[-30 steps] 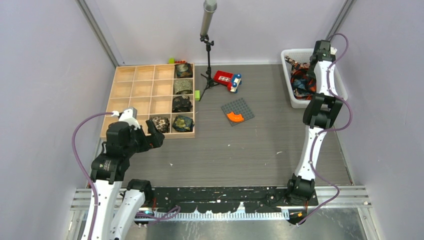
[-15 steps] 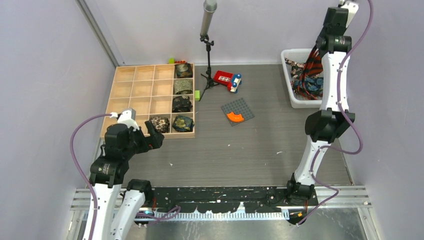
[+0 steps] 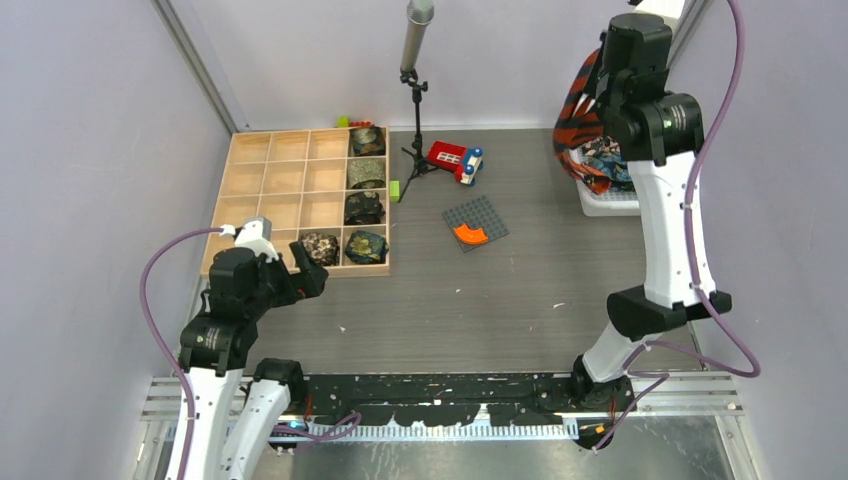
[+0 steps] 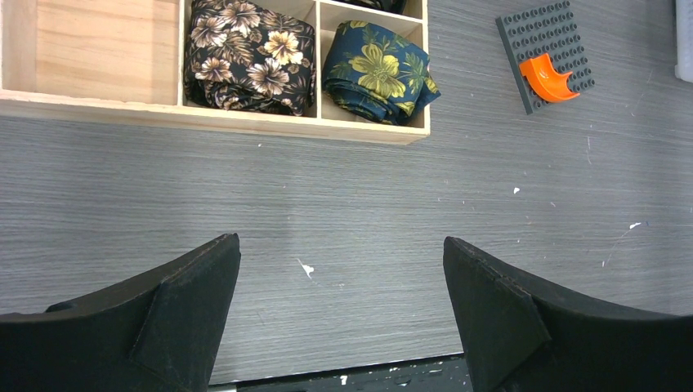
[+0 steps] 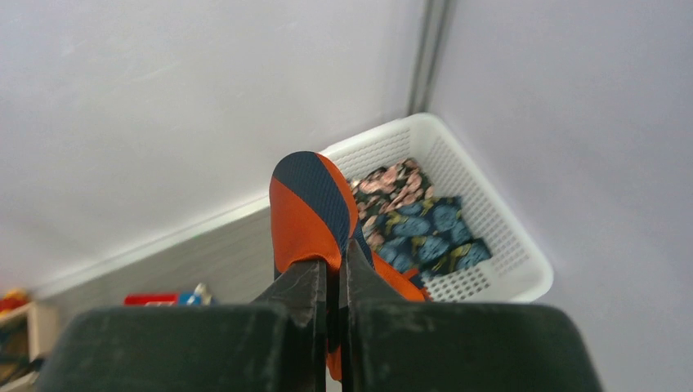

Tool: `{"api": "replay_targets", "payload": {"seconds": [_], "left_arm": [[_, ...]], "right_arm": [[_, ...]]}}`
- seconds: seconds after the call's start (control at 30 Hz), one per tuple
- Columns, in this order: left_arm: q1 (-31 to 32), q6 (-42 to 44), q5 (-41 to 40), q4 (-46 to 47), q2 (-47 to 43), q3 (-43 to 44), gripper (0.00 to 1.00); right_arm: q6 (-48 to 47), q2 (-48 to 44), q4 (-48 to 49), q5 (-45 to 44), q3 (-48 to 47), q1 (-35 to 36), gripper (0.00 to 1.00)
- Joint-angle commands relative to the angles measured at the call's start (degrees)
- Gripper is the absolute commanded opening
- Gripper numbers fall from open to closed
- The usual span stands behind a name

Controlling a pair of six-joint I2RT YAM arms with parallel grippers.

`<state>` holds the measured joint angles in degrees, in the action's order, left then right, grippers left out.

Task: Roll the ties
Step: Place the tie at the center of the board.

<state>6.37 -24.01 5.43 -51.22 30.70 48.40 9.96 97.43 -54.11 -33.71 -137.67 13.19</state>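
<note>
Mid-table: studded plate, toy car, stand; striped tie aloft right.

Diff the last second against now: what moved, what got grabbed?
The right hand, shut on the orange-and-black striped tie, rose out of the white basket and pulled the tie up above it. Nothing was let go. Unchanged: left hand open by the wooden tray, rolled ties in it, toy car, studded plate.
</note>
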Motion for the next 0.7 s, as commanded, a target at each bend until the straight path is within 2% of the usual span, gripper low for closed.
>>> {"api": "replay_targets", "payload": {"seconds": [0.0,0.2,0.37,0.57,0.67], "left_arm": [[0.07,0.0,0.63,2.35,0.3,-0.15,0.96],[0.07,0.18,0.98,2.44,0.18,-0.12,0.96],[0.05,0.19,1.4,2.45,0.36,-0.22,0.96],[0.13,0.45,2.22,2.57,0.59,-0.23,0.95],[0.13,0.42,3.21,2.88,1.44,-0.28,0.91]], "right_arm": [[6.93,-5.83,-10.46,-4.71,-1.97,5.53,0.0],[16.6,-8.08,-24.83,-4.18,-9.3,13.08,0.0],[23.14,-13.51,-31.01,5.22,-6.01,13.94,0.0],[29.66,-20.53,-32.58,25.24,4.94,13.89,0.0],[31.34,-25.94,-28.71,32.09,20.15,13.88,0.0]]}}
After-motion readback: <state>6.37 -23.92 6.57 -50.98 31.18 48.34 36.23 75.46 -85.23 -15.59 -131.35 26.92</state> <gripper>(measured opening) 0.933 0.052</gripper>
